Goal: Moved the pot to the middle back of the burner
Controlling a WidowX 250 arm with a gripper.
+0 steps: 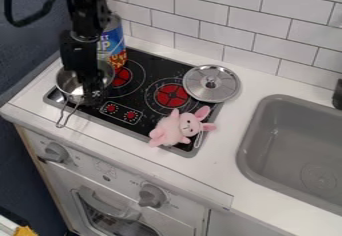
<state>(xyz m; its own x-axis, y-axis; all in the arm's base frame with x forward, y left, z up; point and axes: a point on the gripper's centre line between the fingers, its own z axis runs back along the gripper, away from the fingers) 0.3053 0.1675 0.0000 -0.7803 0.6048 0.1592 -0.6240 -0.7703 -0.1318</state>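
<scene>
In the camera view, you have the end effector hanging low over the right part of the small metal pot, in line with the near rim, a position that would suit a hold on the wall. Whether it is wide, narrow or closed on the metal, you cannot tell, as its dark body hides the contact. The pot sits beneath and to the left of it, at the stovetop's left end, with its wire handle pointing toward the near edge, probably so that the handle keeps out of the way. Behind the end effector and slightly right stands the can, close to the pot's far side; to the right lies the left red burner, and farther right the second red burner. The lid lies well to the right, overlapping the stovetop's edge, and the pink plush toy is to the right and nearer you, leaving the back middle as the likely landing spot. The step in hand seems to be securing the pot, so the task looks barely begun. Take hold, then lift a little and go right before going back; a straight push backward could knock the can, and a loose rim hold could let the pot tilt handle-down.
</scene>
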